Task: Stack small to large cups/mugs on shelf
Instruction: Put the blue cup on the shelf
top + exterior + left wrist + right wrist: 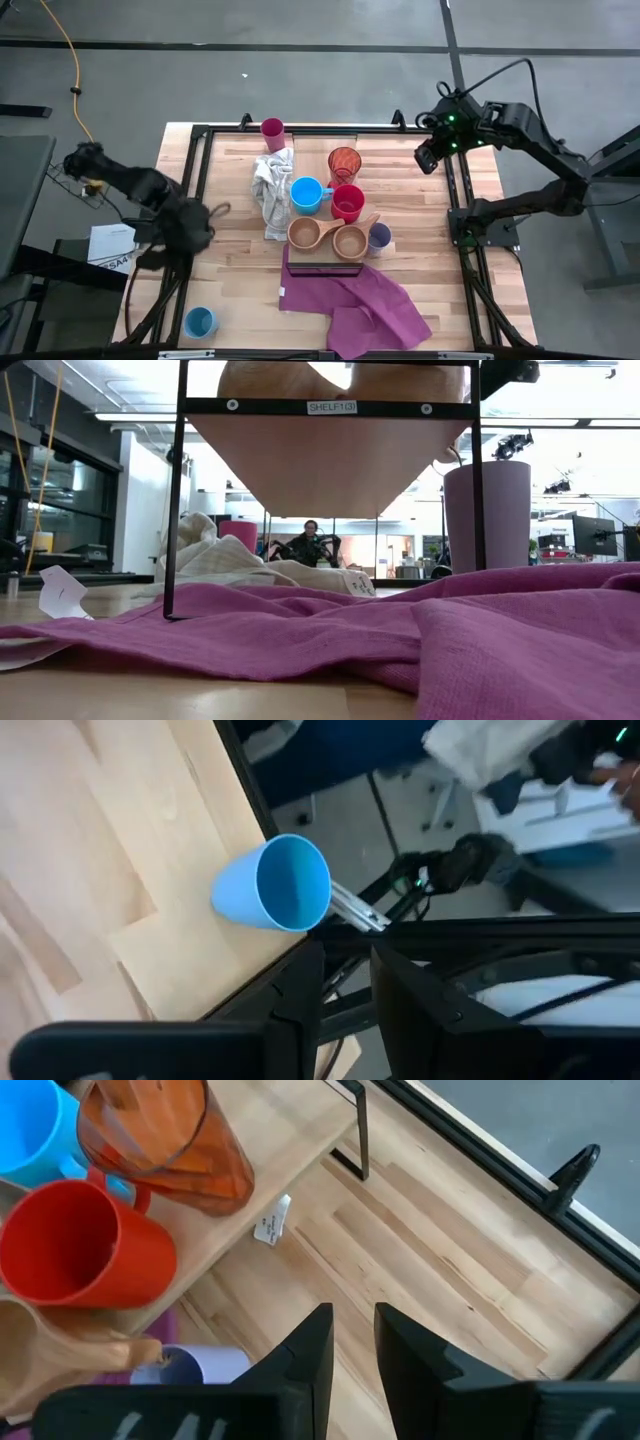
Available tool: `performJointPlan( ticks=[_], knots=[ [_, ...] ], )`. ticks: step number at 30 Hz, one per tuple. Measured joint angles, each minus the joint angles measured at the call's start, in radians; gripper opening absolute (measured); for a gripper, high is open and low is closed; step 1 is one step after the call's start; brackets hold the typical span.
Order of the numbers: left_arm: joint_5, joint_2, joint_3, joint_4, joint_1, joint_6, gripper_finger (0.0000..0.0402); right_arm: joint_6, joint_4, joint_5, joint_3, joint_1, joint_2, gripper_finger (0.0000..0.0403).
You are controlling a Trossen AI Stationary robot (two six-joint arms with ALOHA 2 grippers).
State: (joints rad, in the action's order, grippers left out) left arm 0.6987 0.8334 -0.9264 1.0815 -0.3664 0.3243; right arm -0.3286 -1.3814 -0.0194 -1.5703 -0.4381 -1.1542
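The shelf (pixel 290 1145), a light-wood plank with a dark end frame (pixel 322 267), stands mid-table. On it stand the orange-red tumbler (pixel 343 162), a blue mug (pixel 305 193), the red mug (pixel 348 203) and two tan wooden cups (pixel 304 233) (pixel 350 241). The lavender tumbler (pixel 379 238) stands on the table by the shelf's right side. The magenta tumbler (pixel 272 130) stands at the far edge. A second blue cup (pixel 200 322) stands at the near left corner. My left gripper (pixel 193 240) is part open and empty over the left edge. My right gripper (pixel 428 160) is part open and empty over bare table right of the shelf.
A white cloth (pixel 272 190) lies bunched left of the shelf. A purple cloth (pixel 355 300) lies spread at the shelf's near end and fills the front of the low view (pixel 420 630). A dark metal frame (pixel 455 200) rims the table. A person (pixel 310 545) sits in the room beyond.
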Motion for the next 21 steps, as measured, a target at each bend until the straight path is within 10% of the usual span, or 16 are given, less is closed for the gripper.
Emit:
performJointPlan(
  ticks=[21],
  knots=[
    [-0.322,0.358,-0.001,-0.279,-0.430,0.484,0.0076,0.101,-0.014,0.016,0.000,0.000,0.123,0.0068]
  ],
)
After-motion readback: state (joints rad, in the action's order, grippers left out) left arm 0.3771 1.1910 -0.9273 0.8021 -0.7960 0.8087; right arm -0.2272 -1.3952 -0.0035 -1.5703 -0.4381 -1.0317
